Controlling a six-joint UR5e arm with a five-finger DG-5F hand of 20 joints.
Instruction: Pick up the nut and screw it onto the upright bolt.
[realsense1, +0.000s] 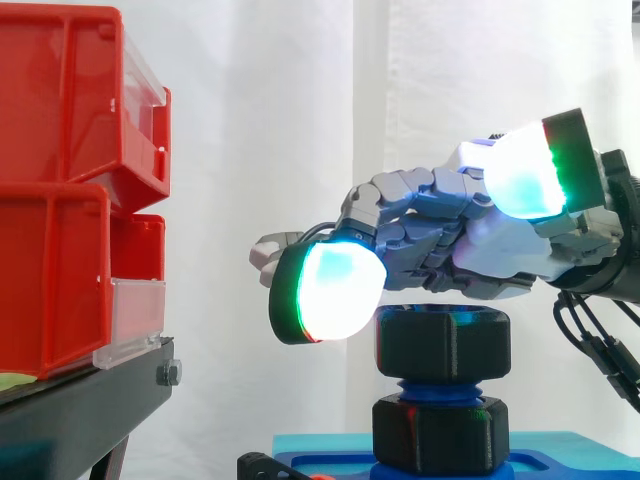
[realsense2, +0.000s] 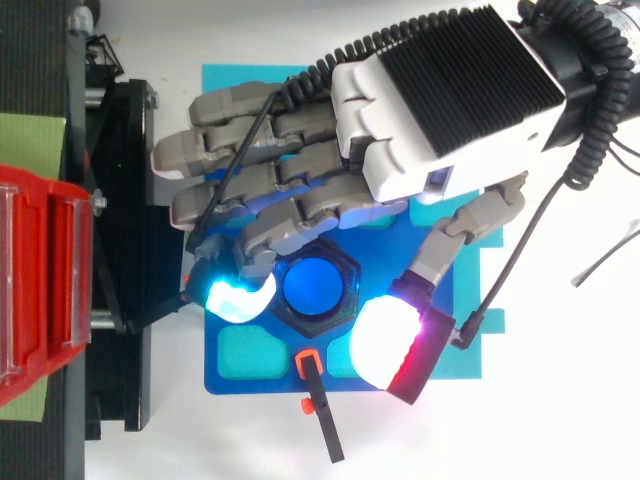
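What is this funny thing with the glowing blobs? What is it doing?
It's a robot hand on the end of an arm. The glowing blobs are its own fingertips. One picture is taken from the side, the other from above, looking down. On a blue tray stands a blue bolt, and a black nut sits on top of it. The hand hovers just over the nut, open, holding nothing. The red bins are on the left.
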